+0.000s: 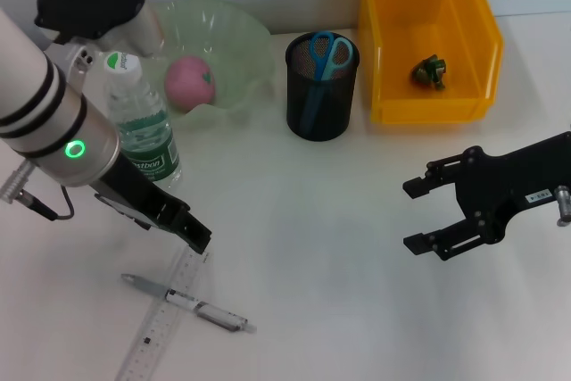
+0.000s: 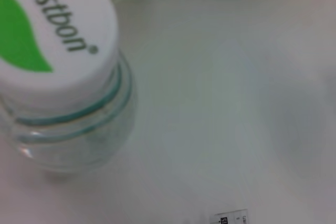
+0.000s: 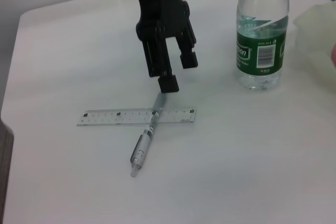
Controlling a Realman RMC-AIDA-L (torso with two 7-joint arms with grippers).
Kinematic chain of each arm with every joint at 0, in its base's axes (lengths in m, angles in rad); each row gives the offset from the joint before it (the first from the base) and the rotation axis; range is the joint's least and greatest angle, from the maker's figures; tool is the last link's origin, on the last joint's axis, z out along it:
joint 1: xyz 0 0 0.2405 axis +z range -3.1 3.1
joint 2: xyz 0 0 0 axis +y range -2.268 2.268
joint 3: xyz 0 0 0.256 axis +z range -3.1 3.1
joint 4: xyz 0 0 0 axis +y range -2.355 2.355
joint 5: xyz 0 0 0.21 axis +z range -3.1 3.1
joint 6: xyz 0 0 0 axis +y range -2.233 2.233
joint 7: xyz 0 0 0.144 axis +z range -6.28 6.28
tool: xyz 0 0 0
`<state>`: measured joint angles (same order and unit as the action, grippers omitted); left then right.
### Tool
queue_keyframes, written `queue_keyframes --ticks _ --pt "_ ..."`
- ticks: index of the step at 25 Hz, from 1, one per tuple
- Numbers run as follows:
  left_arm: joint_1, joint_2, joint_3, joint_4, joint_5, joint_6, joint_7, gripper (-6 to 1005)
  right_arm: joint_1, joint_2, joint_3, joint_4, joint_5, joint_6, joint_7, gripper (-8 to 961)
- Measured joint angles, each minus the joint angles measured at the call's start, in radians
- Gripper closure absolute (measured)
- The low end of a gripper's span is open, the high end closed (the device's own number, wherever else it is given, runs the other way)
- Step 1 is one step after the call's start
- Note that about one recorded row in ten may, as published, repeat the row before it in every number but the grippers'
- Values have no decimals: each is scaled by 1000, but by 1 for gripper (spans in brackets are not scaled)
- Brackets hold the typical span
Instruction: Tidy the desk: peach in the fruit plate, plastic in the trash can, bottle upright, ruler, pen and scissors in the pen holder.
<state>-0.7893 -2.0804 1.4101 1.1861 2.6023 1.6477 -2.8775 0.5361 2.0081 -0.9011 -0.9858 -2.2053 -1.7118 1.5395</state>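
Left gripper [image 1: 192, 236] open and empty just above ruler [image 1: 161, 323], which lies flat on desk [image 1: 321, 247] under pen [image 1: 192, 302]; thin, slick, stiff, so pinch the long edges; right gripper [image 1: 419, 216] open, idle.

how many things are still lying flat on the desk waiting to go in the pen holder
2: the ruler and the pen, crossing each other on the desk just below the left gripper. The scissors already stand in the pen holder.

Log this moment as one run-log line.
left gripper: open above ruler | pen: across ruler | right gripper: open, idle
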Motion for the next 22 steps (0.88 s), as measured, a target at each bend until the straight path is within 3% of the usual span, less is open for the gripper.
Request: queue_keyframes --ticks 13,22 --pt "-58 0 68 -139 -42 -62 -1 143 1 2 -7 8 -1 0 -15 155" --pt "-64 0 73 -157 -42 -87 -1 143 1 5 -9 10 -1 0 -19 154"
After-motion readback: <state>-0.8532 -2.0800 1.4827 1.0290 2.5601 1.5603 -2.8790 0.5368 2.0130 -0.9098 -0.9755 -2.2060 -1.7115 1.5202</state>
